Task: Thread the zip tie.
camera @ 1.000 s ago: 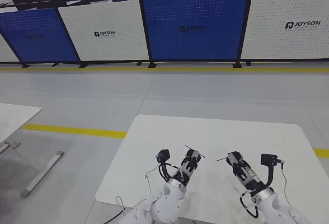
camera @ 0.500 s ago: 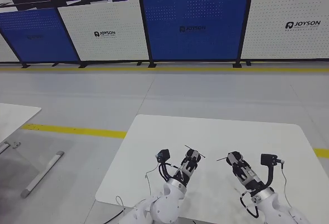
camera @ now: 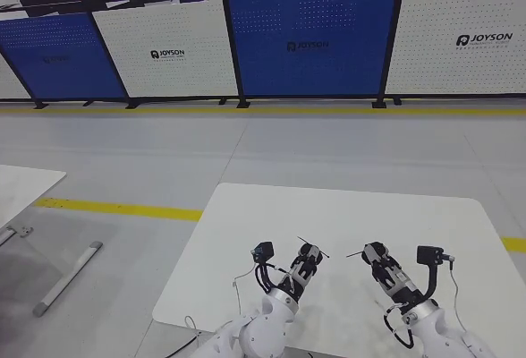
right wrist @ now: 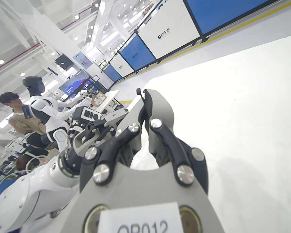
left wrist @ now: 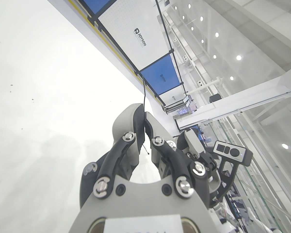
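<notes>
So the two ties are up in the air over the near part of the table (camera: 379, 215), not lying on it. The thin tail (camera: 313, 246) of one pokes out past the tips of the left gripper (left wrist: 143, 112), which is clamped tight on it. The head (right wrist: 138, 91) of the other, the little blocky end, sticks out of the right gripper (right wrist: 145, 98), and that one's pinched closed on it too. No strap runs between the two grips.

From above, tail and head point roughly at each other, close but with a clear gap between them. They aren't lined up either: the tail slants across rather than aiming straight into the head.

Progress-wise I'd call it the setup stage. Both ties are picked up and gripped, which is the easy half. The actual threading isn't done yet: the tip isn't in the head's slot. What's left, I reckon, is squaring up the tail with the slot, closing the gap and pushing it through. Fiddly bit ahead, tiny slot and a floppy tip.
</notes>
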{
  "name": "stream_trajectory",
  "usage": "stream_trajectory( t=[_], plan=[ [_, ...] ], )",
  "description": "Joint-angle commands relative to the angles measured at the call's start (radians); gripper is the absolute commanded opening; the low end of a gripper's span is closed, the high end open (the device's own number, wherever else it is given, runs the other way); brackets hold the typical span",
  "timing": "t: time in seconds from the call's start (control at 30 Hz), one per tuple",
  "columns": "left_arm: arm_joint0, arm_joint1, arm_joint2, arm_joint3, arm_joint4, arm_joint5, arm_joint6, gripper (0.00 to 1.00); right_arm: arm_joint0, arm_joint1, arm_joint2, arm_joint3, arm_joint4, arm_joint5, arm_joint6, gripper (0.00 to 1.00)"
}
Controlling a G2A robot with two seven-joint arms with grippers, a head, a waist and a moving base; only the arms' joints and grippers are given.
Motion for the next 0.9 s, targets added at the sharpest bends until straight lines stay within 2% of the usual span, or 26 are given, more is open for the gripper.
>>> stream_trajectory(
  t=[0.0,0.2,0.3,0.53,0.67,0.77,0.8,0.87],
  plan=[
    [0.000,0.000,0.000,0.000,0.000,0.000,0.000,0.00,-0.005,-0.003,-0.001,-0.004,-0.005,0.003,-0.020,0.00],
    [0.000,0.000,0.000,0.000,0.000,0.000,0.000,0.00,-0.023,-0.020,-0.043,0.010,-0.031,-0.019,-0.085,0.00],
    [0.000,0.000,0.000,0.000,0.000,0.000,0.000,0.00,-0.017,-0.032,-0.075,0.029,-0.057,0.012,-0.103,0.00],
    [0.000,0.000,0.000,0.000,0.000,0.000,0.000,0.00,-0.017,-0.032,-0.075,0.029,-0.057,0.012,-0.103,0.00],
    [0.000,0.000,0.000,0.000,0.000,0.000,0.000,0.00,-0.018,-0.039,-0.073,0.031,-0.037,0.011,-0.133,0.00],
    [0.000,0.000,0.000,0.000,0.000,0.000,0.000,0.00,-0.007,-0.055,-0.099,0.064,-0.013,0.030,-0.182,0.00],
    [0.000,0.000,0.000,0.000,0.000,0.000,0.000,0.00,-0.002,-0.063,-0.122,0.077,0.008,0.027,-0.176,0.00],
    [0.000,0.000,0.000,0.000,0.000,0.000,0.000,0.00,0.001,-0.065,-0.126,0.080,0.013,0.027,-0.173,0.00]
  ],
)
